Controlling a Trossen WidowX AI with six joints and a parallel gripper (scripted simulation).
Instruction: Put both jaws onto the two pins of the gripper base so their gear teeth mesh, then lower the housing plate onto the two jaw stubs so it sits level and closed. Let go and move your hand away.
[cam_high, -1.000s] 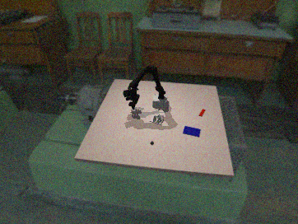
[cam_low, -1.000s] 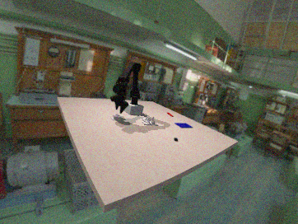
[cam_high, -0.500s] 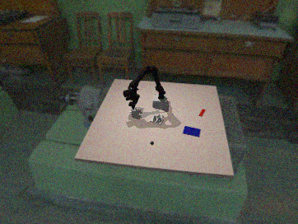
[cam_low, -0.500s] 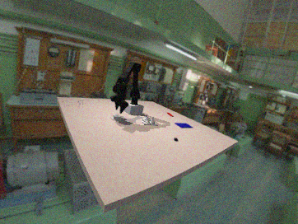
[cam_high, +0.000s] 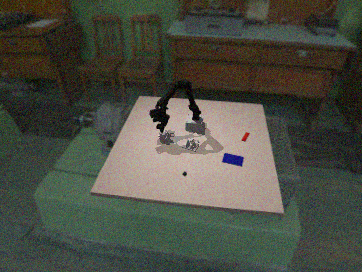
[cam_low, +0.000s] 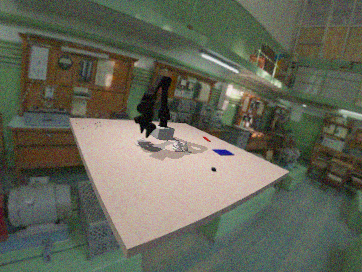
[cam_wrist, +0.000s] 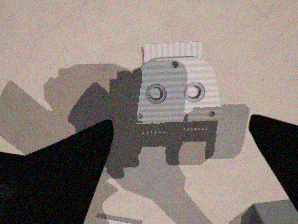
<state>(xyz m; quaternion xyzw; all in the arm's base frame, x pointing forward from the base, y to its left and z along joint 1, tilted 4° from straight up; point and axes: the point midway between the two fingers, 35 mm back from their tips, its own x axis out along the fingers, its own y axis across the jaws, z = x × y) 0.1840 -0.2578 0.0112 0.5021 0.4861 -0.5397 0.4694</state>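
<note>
My gripper (cam_high: 161, 130) (cam_low: 148, 135) (cam_wrist: 180, 123) is open and empty, its two black fingers wide apart above the assembly. The pale ribbed housing plate (cam_wrist: 175, 107) lies between and beyond the fingertips in the wrist view. Two round stubs (cam_wrist: 156, 93) (cam_wrist: 194, 91) show through its ringed holes. A pale ribbed block, the visible part of the gripper base (cam_wrist: 172, 49), sticks out past its far edge. Dark parts below the plate blend with shadow, so the jaws and their teeth cannot be made out clearly. The plate looks flat from above; its exact seating is hidden.
A striped part (cam_high: 191, 145) (cam_low: 181, 146) lies right of the assembly. The arm's grey pedestal (cam_high: 195, 125) (cam_low: 164, 133) stands behind it. A blue rectangle (cam_high: 233, 159) (cam_low: 223, 152), a red bar (cam_high: 245, 136) (cam_low: 206, 139) and a small black object (cam_high: 184, 174) (cam_low: 214, 169) are farther off.
</note>
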